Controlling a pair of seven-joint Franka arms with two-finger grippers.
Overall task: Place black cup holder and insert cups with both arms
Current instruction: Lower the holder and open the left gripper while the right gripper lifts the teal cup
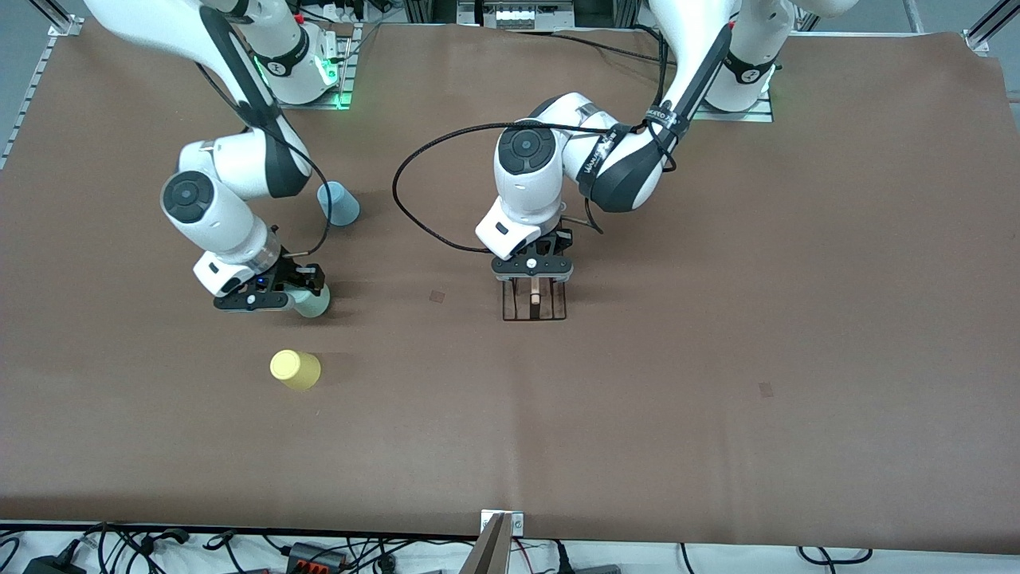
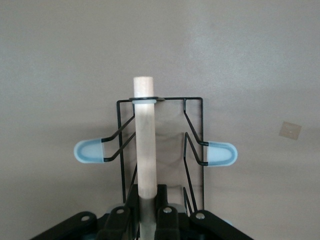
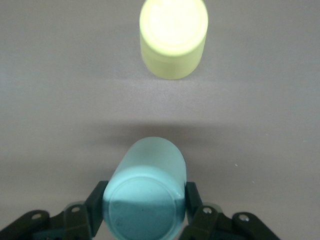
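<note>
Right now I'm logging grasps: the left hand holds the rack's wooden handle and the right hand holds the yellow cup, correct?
Not quite. The right hand grips the sage green cup, as the right wrist view shows; the yellow cup stands free on the table. The left hand does hold the wooden handle.

The holder is standing near the table's middle, with the left gripper sitting over its rod, fingers closed on it. Toward the right arm's end, three cups are lying well apart from the holder: one farthest from the front camera, one sitting between the right gripper's fingers, one nearest.
</note>
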